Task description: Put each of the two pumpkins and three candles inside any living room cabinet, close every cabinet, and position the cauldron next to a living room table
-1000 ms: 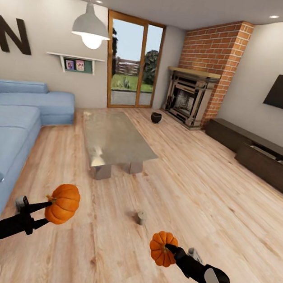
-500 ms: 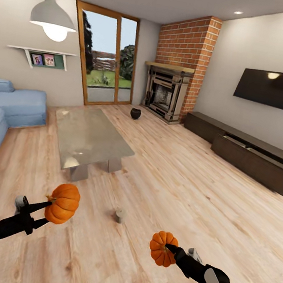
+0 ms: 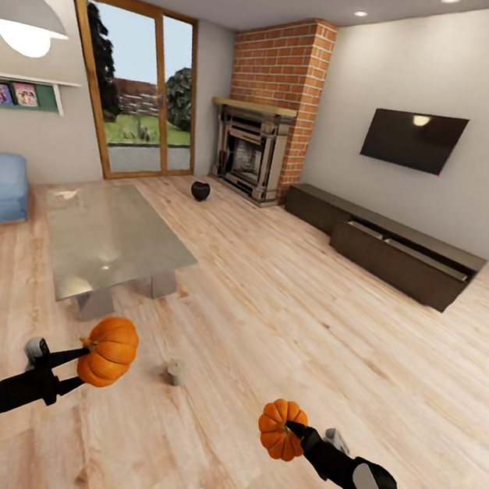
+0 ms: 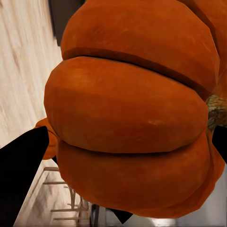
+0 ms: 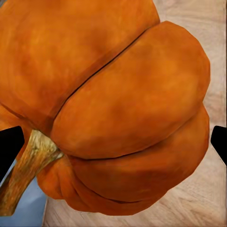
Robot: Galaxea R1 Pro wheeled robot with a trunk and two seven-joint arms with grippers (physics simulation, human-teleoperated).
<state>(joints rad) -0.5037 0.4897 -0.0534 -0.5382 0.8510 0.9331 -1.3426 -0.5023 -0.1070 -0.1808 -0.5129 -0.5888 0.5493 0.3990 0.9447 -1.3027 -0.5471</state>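
Likely light, rigid, slick-skinned: left gripper clamps one pumpkin, right gripper another pumpkin (across ribs).

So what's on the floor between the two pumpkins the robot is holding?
In the head view, one small candle stands on the wooden floor between the left pumpkin and the right pumpkin.

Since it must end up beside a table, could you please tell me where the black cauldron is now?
In the head view, the matte black rounded cauldron sits on the wooden floor left of the brick fireplace, beyond the glass-topped table.
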